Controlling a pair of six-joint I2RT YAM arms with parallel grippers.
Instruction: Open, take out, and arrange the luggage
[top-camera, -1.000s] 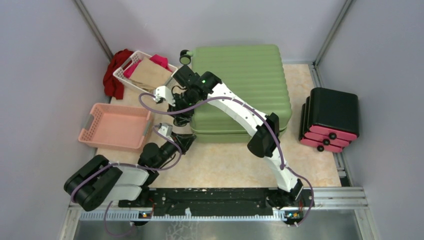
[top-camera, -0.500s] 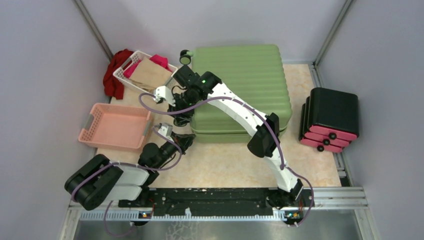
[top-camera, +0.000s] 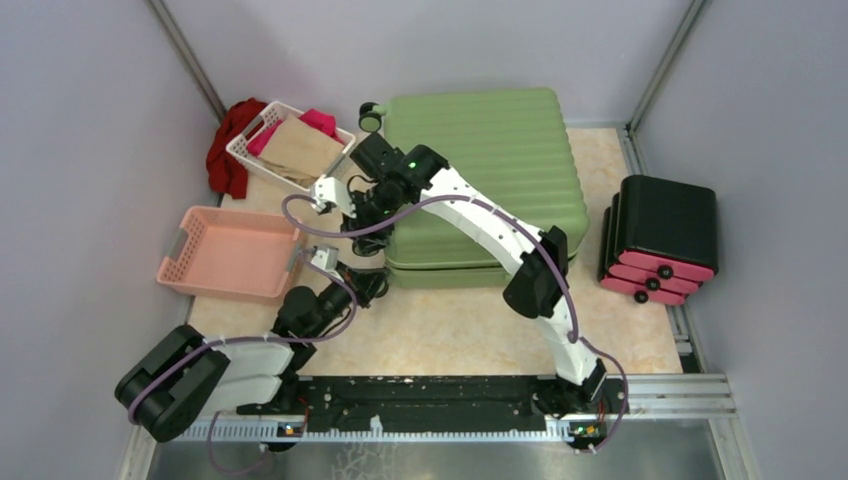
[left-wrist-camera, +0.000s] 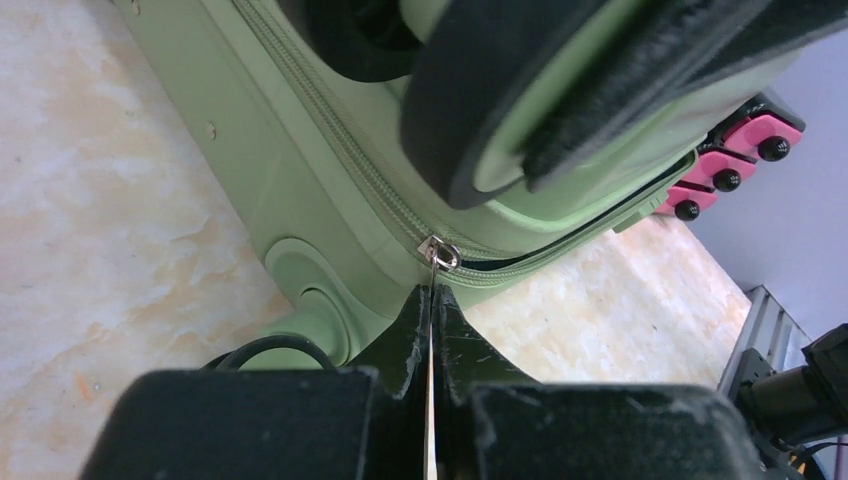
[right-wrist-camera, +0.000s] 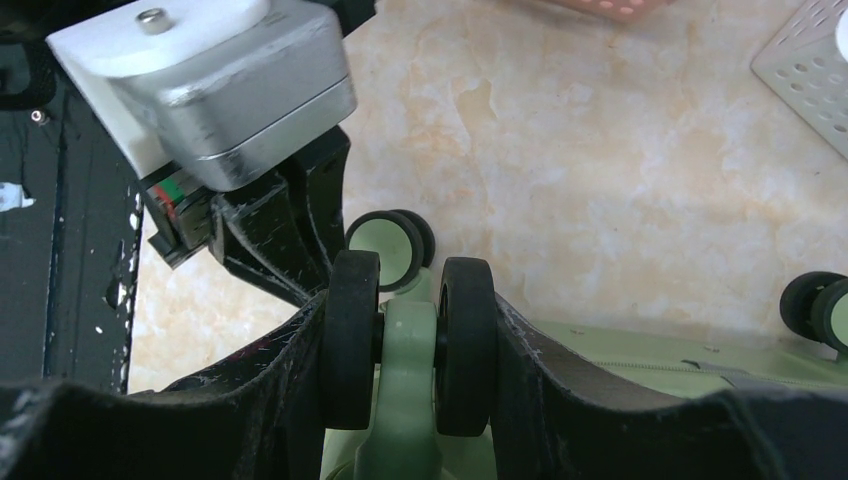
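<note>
The sage-green luggage (top-camera: 485, 165) lies flat at the back middle, lid up. My left gripper (top-camera: 370, 284) is at its near left corner, shut on the thin metal zipper pull (left-wrist-camera: 438, 252), which runs between the closed fingertips (left-wrist-camera: 415, 315). To the right of the slider the zip gapes as a dark slit (left-wrist-camera: 600, 222). My right gripper (top-camera: 366, 222) is shut on a black-and-green caster wheel (right-wrist-camera: 410, 340) at the case's left end, one finger on each side of the twin wheel. The lining is hidden.
A pink basket (top-camera: 235, 250) stands left of the grippers. A white basket (top-camera: 290, 145) with brown and pink cloth and a red cloth (top-camera: 228, 145) are at the back left. Black-and-pink stacked cases (top-camera: 660, 240) stand at the right. Further casters show (right-wrist-camera: 392, 245) (right-wrist-camera: 820, 310).
My left arm has swung a little left, its gripper still at the case's near left corner. My right wrist has shifted slightly down and right along the left end.
</note>
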